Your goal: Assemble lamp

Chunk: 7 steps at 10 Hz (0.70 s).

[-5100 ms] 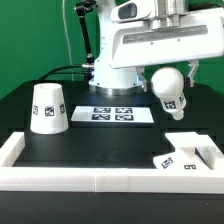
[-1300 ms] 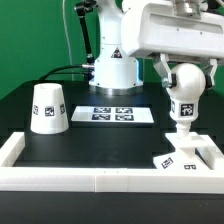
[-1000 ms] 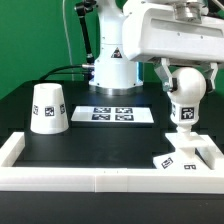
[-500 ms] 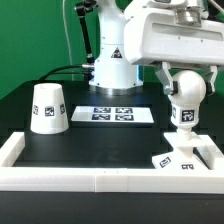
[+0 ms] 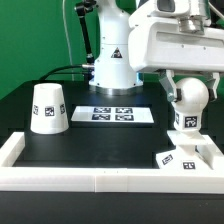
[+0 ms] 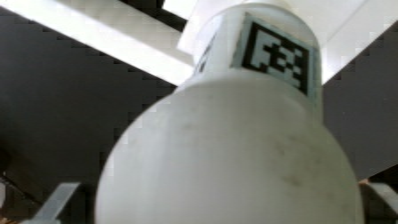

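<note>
One bulb within end effector grip

The gripper is holding the bulb over the base. The bulb is sitting stem-down in it.

table: black, flat | shade: upright, exterior view's left | marker board: flat, mid-rear | base: exterior view's right, beside white rim
</note>
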### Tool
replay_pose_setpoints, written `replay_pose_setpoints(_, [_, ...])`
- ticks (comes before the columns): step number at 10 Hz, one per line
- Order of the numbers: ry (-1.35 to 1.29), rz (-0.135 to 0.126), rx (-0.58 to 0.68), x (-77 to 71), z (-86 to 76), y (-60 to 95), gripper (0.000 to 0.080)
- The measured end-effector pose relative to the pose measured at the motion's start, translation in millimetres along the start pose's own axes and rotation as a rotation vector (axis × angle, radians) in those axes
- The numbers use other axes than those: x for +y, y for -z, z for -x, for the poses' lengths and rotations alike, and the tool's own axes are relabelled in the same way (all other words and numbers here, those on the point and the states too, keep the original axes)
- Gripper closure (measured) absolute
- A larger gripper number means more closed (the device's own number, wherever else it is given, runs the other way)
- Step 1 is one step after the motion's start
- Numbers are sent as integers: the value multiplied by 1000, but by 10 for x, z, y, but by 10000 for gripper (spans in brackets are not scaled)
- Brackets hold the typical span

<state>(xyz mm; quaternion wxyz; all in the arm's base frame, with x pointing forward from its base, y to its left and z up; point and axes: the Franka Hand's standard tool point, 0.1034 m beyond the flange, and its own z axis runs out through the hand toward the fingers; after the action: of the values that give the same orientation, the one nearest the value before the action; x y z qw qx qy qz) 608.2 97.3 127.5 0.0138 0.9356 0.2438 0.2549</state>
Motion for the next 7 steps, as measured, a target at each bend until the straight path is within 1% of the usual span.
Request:
replay_pose_setpoints(2, [0, 1, 3, -10, 21, -4, 222])
replay_pose_setpoints(4, [0, 1, 1, -13, 27, -7, 124])
replay_pose_setpoints(7, [2, -4, -5, -34, 35, -7, 101])
